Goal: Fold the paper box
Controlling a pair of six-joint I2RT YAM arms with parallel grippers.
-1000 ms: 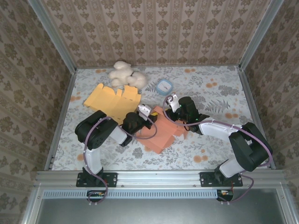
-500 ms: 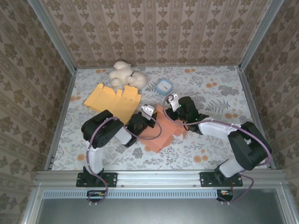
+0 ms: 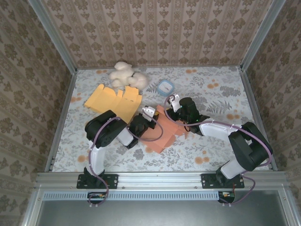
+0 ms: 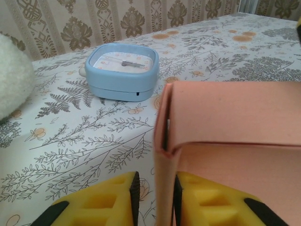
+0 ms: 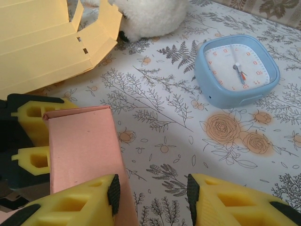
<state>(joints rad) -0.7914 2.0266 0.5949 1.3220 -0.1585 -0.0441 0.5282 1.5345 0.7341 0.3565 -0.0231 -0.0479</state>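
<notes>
The pink paper box (image 3: 162, 129) lies partly folded mid-table, between both arms. My left gripper (image 3: 149, 113) is at its far-left corner. In the left wrist view a doubled-over wall of the box (image 4: 225, 113) stands upright between the jaws of that gripper (image 4: 155, 197): it leans on the right pad, and a gap shows at the left pad. My right gripper (image 3: 175, 101) stands open at the box's far-right side. Its left finger (image 5: 70, 202) rests against the pink wall (image 5: 80, 146), and the wall's edge and table show between its pads (image 5: 153, 193).
A flat yellow paper box blank (image 3: 113, 101) lies to the far left. Behind it sits a white plush toy (image 3: 127, 76). A small blue clock (image 3: 165, 87) sits just beyond the grippers. Patterned walls enclose the table on three sides.
The left arm's elbow has swung right, toward the pink box. The left jaws have closed a little around the folded wall. The right arm has not moved.
</notes>
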